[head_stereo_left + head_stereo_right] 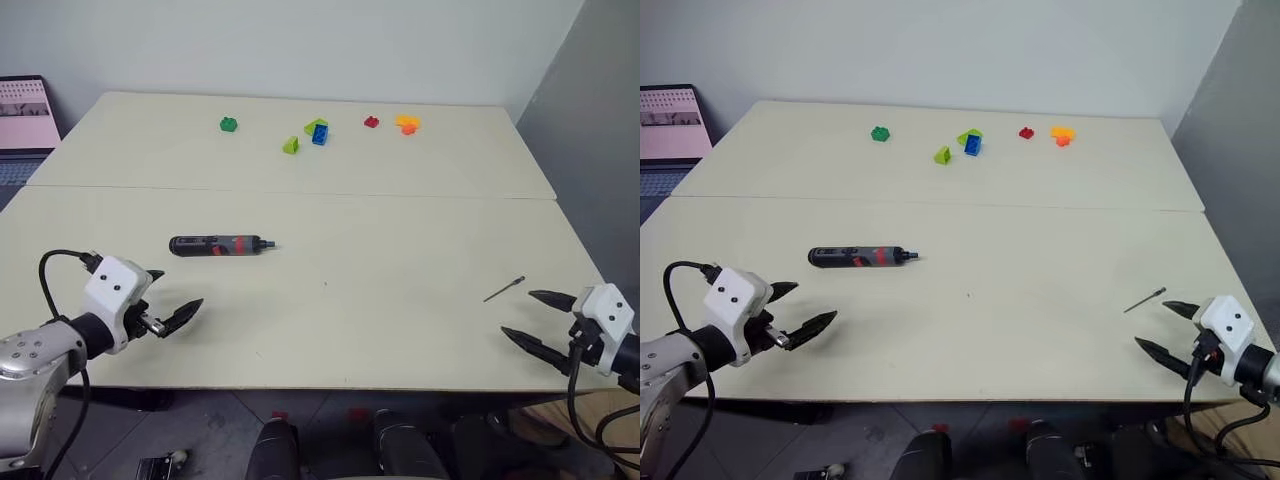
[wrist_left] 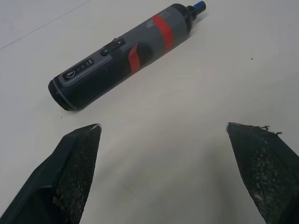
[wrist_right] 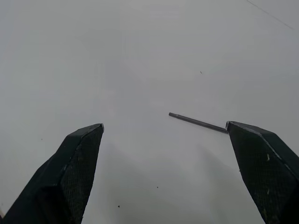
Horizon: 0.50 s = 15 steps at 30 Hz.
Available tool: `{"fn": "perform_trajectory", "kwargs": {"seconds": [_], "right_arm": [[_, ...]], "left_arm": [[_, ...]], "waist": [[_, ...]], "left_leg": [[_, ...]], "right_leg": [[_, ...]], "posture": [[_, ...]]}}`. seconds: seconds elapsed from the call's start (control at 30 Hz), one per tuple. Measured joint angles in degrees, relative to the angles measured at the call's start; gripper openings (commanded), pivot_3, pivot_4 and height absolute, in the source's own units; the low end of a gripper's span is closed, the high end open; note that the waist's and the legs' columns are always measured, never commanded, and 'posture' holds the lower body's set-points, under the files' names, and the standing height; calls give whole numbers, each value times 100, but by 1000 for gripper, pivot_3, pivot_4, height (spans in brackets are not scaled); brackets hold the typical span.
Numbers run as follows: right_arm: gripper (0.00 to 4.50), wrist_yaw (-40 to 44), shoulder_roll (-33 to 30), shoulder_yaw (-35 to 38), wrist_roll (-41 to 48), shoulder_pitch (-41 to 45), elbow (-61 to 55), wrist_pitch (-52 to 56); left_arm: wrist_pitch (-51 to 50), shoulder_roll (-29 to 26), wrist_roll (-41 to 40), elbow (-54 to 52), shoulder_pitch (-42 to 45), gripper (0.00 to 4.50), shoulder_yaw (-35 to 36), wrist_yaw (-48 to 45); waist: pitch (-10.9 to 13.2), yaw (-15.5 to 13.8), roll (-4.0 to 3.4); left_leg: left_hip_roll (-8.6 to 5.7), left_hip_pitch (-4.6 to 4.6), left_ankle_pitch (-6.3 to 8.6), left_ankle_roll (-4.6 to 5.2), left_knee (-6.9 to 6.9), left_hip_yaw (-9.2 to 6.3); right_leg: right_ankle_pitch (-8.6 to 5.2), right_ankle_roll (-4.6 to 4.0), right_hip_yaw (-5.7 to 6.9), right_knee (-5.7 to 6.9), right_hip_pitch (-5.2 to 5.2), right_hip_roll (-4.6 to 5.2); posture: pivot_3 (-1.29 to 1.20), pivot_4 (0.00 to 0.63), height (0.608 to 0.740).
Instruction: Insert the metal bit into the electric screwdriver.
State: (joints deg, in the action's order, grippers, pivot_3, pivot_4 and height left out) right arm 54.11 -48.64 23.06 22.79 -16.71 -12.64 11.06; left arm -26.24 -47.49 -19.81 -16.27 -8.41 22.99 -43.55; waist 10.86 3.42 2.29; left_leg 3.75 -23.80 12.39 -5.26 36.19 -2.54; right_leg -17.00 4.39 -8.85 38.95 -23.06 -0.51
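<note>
One electric screwdriver (image 1: 220,245), one metal bit (image 1: 504,289), and seven toy bricks (image 1: 318,132) on one table (image 1: 400,320).

Both eye views look forward and down over the whole worktop (image 1: 400,330). Each wrist view looks close along its own hand at that same surface.

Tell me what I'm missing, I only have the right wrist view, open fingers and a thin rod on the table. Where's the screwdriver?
Observer: The electric screwdriver lies flat on the table, on the robot's left side, tip toward the centre.
Operator: Is the left gripper on it?
Observer: No. The left gripper is open, just short of the screwdriver's rear end, not touching.
Operator: Anything else on the table?
Observer: Coloured toy bricks sit along the far side, well away from the metal bit.
</note>
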Motion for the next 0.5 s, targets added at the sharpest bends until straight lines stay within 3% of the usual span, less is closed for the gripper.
{"fn": "perform_trajectory", "kwargs": {"seconds": [0.5], "right_arm": [[4416,-50,47,-24,-32,107,2,-2]], "left_arm": [[157,0,8,4,156,4500,-29,-143]], "waist": [[0,-1,0]], "left_leg": [[0,0,0,0,0,0]], "right_leg": [[1,1,0,1,1,0]], "posture": [[0,150,740]]}}
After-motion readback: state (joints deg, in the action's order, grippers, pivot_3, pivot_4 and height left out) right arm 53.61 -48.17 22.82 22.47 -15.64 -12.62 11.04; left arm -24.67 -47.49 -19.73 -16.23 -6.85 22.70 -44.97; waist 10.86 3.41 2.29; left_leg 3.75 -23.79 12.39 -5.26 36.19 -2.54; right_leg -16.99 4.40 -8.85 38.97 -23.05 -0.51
